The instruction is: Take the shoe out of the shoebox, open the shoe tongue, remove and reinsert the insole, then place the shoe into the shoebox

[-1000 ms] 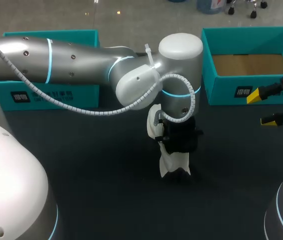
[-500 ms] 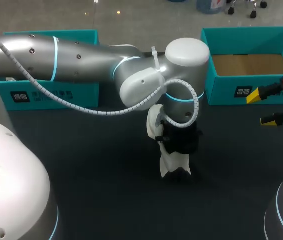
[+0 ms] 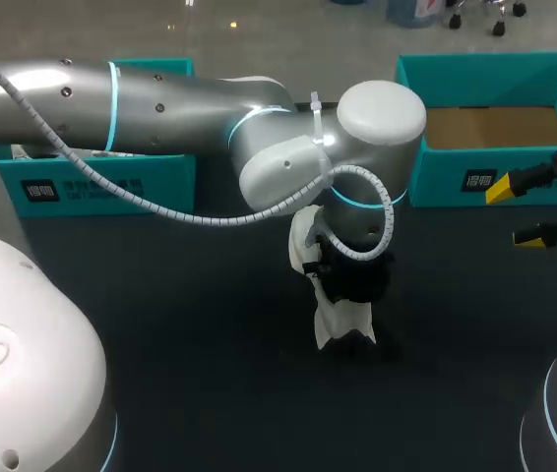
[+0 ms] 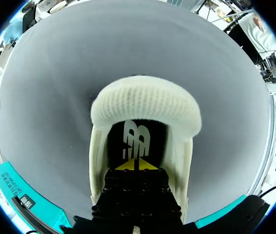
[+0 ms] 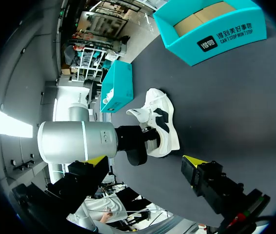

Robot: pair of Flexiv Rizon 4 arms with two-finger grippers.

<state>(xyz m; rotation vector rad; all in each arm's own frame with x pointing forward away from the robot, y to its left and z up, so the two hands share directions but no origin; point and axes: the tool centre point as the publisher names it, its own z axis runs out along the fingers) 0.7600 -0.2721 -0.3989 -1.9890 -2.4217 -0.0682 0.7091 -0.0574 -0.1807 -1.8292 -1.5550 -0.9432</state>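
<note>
since the white sneaker [image 3: 343,321] stands on the table [image 3: 180,324], apart from the open shoebox [image 3: 465,181], the first step looks done. the left gripper [image 4: 137,165] is down in the sneaker's mouth, tips pressed together; whether they pinch the insole i cannot tell. the right gripper [image 3: 515,212] hovers just beside the shoebox, fingers spread, empty. reinserting and boxing seem left.

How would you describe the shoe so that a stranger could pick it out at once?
Start at the dark table, with teal boxes along its far edge. At its middle, under the left arm's wrist, is the shoe. It alone is white with black panels, soft and not boxy.
</note>
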